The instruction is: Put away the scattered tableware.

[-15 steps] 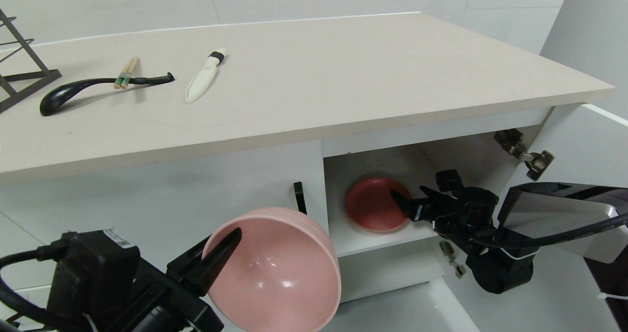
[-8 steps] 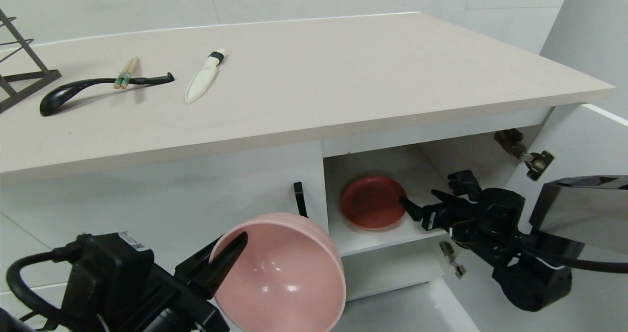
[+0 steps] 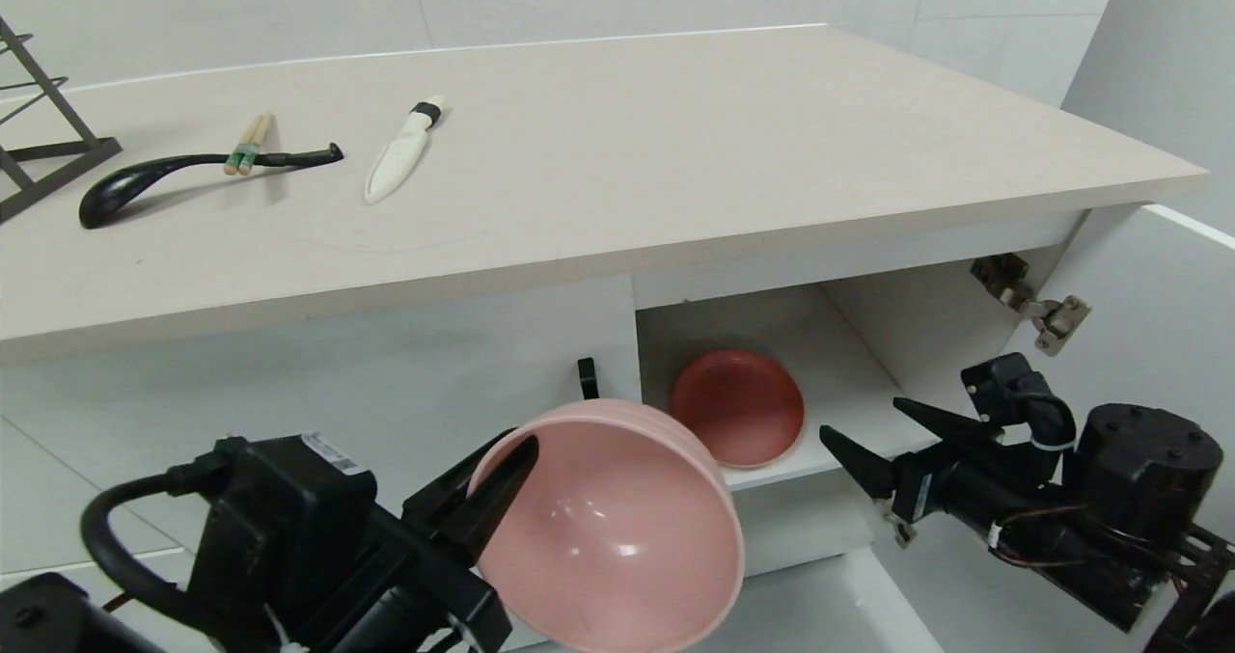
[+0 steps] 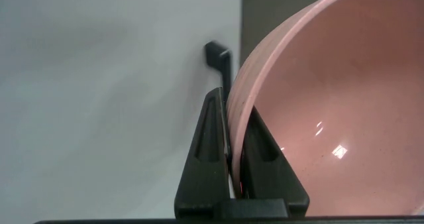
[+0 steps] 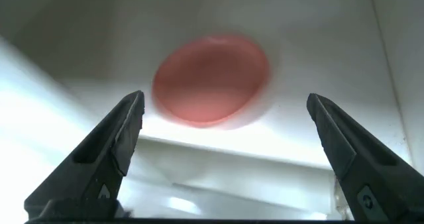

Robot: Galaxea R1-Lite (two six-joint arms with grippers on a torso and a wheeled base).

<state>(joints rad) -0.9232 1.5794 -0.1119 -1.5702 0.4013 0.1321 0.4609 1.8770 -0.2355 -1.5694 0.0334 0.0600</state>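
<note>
Stowing step: glossy pink round bowl [image 3: 617,528] is pinched by the rim in the left tool [image 4: 230,111], right tool [image 5: 225,99] gaping, empty. Next, it's probably shelved beside the round red plate [image 3: 738,407].

Two bowls are showing: one pink bowl [image 3: 617,528] near, one red bowl [image 3: 738,407] farther, in the cabinet [image 3: 859,383]; one black spoon [image 3: 183,173], two chopsticks [image 3: 248,142] and one white knife [image 3: 403,149] are lying far left on the counter [image 3: 724,132]; one rack [image 3: 43,147] is standing there.
</note>
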